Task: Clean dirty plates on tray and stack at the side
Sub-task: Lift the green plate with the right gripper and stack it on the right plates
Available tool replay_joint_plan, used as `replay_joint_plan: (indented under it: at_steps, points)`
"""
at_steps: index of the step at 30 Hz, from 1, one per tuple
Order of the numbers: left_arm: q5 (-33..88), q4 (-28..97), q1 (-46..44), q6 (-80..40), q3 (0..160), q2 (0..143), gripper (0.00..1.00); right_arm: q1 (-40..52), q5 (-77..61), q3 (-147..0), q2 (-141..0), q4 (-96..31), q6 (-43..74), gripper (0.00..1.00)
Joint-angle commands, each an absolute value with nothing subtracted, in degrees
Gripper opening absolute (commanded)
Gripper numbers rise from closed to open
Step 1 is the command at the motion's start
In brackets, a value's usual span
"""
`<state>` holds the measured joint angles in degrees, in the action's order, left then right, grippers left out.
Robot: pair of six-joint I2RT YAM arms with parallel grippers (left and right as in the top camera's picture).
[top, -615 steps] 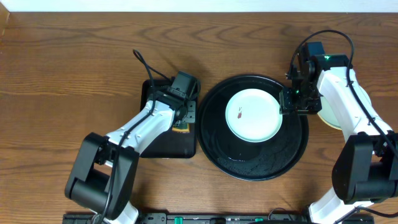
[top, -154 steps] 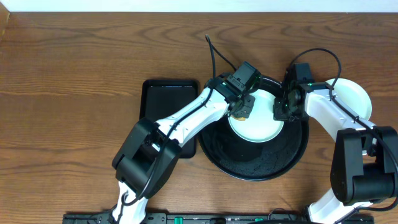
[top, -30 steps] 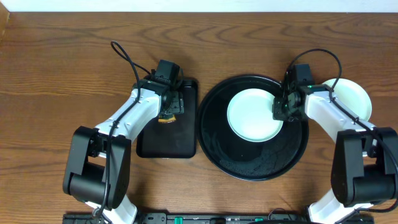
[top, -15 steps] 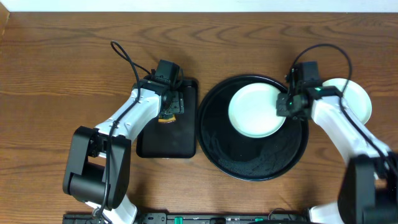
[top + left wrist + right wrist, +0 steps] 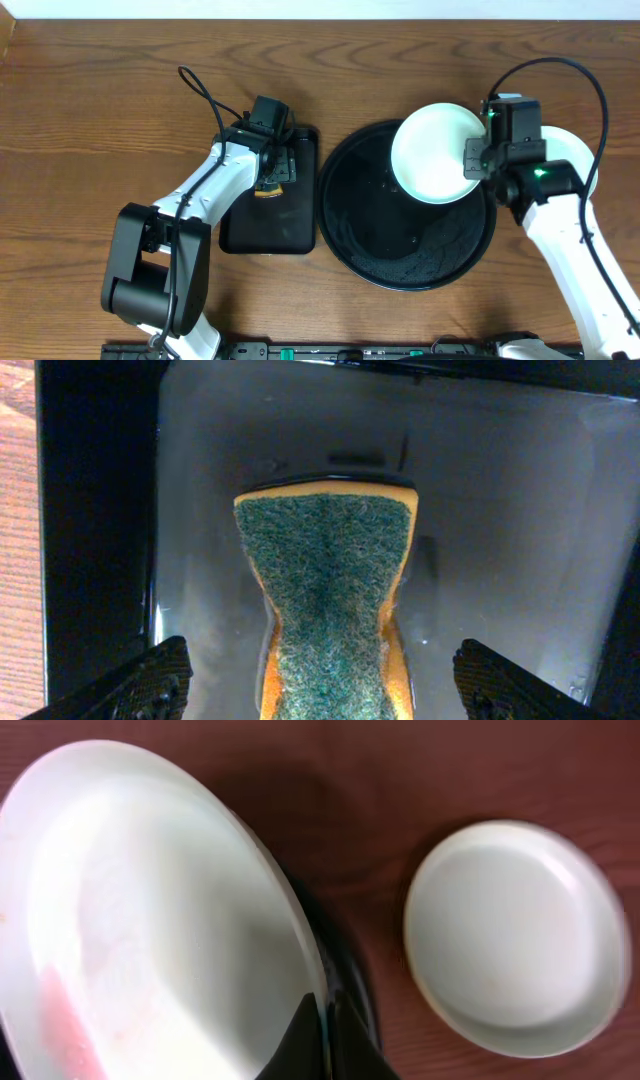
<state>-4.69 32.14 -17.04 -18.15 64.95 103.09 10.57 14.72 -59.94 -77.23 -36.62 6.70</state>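
A green-faced sponge (image 5: 325,590) lies in the rectangular black tray (image 5: 266,222).

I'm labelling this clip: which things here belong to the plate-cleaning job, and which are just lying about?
Job: lifted plate, plate on the table, round tray, sponge.
Lying about: rectangular tray, which only holds the sponge; wooden table.
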Motion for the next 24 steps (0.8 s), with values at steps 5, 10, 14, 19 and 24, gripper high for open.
replay_joint_plan:
  at_steps: [5,10,14,19,24]
  points:
    - [-5.2,32.2,-17.1,-18.1,64.1,103.5,0.85,25.3,41.5,-60.9,-75.8,-36.4,2.7,0.01]
    - [-5.2,32.2,-17.1,-18.0,64.1,103.5,0.85,38.1,65.3,-60.9,-75.8,-35.2,2.7,0.01]
    - [-5.2,32.2,-17.1,-18.1,64.1,103.5,0.85,47.4,79.9,-60.9,-75.8,-34.6,2.7,0.01]
    - [-5.2,32.2,-17.1,-18.1,64.1,103.5,0.85,55.8,89.7,-60.8,-75.8,-34.7,2.7,0.01]
    - [-5.2,32.2,-17.1,-18.0,64.1,103.5,0.85,60.5,90.7,-60.8,-75.8,-34.2,2.8,0.01]
